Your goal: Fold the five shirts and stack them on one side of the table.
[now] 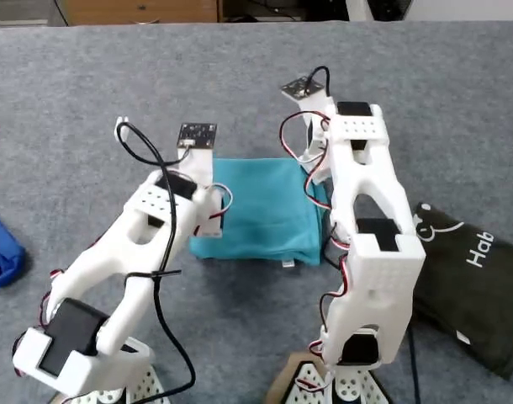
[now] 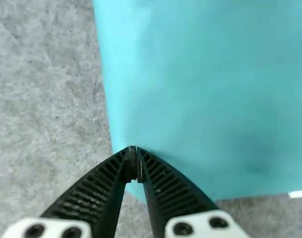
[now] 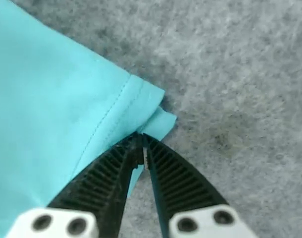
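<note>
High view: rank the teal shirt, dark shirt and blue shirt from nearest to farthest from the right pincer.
1. teal shirt, centre, gripped by the right pincer.
2. dark shirt, at the right side.
3. blue shirt, at the far left edge.

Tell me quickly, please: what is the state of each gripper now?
Left gripper: closed, pinching the edge of the teal shirt.
Right gripper: closed, pinching a hemmed corner of it.
</note>
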You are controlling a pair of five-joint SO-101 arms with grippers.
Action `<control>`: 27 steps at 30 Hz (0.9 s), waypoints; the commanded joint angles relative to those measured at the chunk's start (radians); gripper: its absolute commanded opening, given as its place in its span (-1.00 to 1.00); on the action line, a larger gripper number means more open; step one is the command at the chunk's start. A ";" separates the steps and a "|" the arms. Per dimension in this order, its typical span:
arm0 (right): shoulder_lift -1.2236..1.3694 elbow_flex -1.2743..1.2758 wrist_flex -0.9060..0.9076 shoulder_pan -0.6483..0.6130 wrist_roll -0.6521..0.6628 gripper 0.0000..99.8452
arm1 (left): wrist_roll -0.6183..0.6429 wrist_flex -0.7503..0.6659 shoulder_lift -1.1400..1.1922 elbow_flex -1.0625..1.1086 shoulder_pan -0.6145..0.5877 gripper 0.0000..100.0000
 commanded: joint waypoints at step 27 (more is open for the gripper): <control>-0.272 -0.153 0.186 -0.093 -0.028 -0.99 | -0.114 -0.184 -0.438 0.431 0.040 -0.96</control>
